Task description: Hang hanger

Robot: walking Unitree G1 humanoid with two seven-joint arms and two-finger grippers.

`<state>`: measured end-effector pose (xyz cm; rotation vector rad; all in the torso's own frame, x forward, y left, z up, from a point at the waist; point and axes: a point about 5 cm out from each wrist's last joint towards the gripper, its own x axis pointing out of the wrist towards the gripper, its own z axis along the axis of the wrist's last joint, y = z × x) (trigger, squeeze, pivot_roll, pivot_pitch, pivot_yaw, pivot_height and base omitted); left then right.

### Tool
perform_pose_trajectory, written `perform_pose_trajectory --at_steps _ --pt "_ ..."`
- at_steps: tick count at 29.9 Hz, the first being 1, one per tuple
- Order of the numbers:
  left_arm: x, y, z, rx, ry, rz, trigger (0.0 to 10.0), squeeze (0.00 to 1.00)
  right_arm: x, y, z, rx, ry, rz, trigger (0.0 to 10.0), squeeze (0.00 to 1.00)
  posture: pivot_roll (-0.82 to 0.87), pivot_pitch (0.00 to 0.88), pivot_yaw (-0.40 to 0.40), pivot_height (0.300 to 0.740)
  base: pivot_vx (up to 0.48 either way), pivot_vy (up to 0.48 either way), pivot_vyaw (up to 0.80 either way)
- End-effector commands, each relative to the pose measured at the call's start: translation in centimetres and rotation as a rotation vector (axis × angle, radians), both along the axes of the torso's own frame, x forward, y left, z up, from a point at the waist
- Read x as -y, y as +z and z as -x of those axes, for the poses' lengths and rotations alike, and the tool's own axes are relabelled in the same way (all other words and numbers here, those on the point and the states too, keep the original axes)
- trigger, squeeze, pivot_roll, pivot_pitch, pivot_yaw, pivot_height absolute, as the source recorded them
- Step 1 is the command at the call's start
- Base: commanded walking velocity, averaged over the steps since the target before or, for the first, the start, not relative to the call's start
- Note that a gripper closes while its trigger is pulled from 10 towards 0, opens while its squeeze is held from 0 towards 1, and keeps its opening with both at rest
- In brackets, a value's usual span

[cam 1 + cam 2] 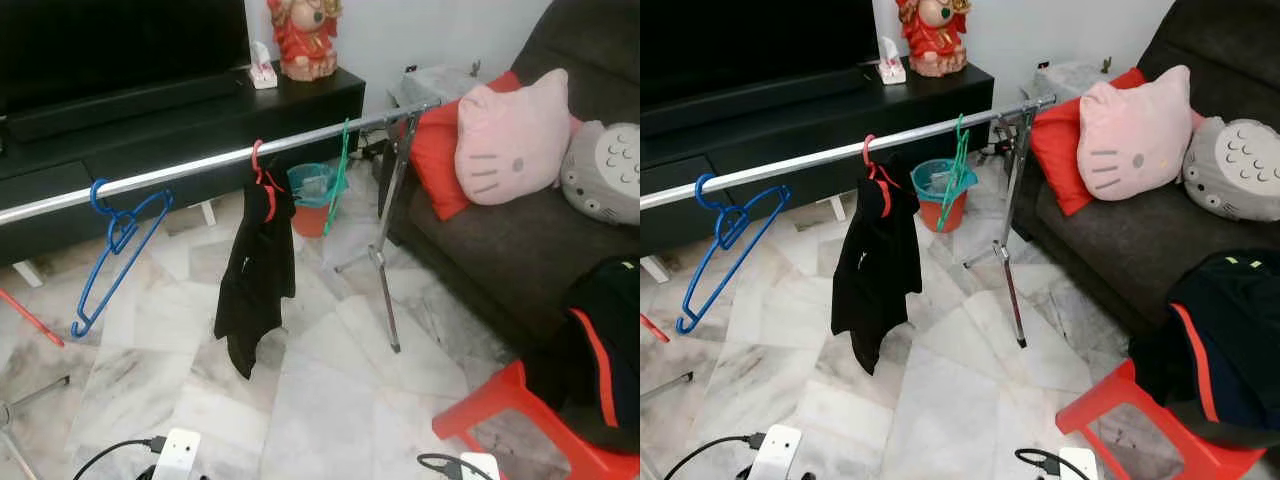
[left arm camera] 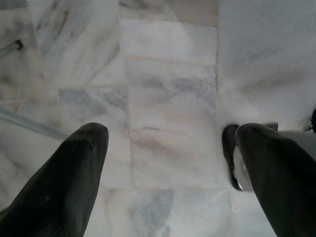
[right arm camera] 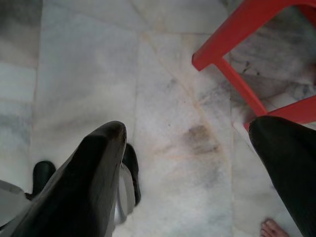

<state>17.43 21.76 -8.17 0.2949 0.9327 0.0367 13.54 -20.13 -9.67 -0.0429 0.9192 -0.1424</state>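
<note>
My left gripper and right gripper hang open over marble; far teal bin behind rail, contents unclear.

A: We are losing the left end of the rail past the picture's edge, and the red hanger is mostly disappearing inside the black garment.

B: We are also seeing the green hanger edge-on, so its shape is escaping us. The red stool is running off the bottom edge, half covered by a dark jacket.

A: In the wrist views we are getting each tool cut off at the frame. By the right tool, a few bare toes are poking in at the edge; we are not seeing whose.
</note>
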Motion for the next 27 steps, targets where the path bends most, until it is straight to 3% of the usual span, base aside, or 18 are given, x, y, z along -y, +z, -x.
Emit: perform_pose_trajectory --at_steps 1,24,27 --pt "-0.30 -0.01 0.11 -0.008 0.004 -0.007 10.0 0.00 -0.28 -0.23 0.48 -0.018 -0.008 -0.009 10.0 0.00 0.04 0.000 -0.007 0.740 0.000 0.000 -0.71" --pt "0.38 0.08 -0.32 0.008 -0.027 0.011 10.0 0.00 -0.38 -0.26 0.51 -0.022 -0.007 -0.008 10.0 0.00 0.04 0.000 -0.008 0.740 0.000 0.000 -0.69" --pt "0.19 0.13 -0.34 0.010 -0.021 0.003 10.0 0.00 -0.38 -0.18 0.42 -0.007 0.002 -0.005 10.0 0.00 0.04 0.000 -0.006 0.740 0.000 0.000 -0.20"
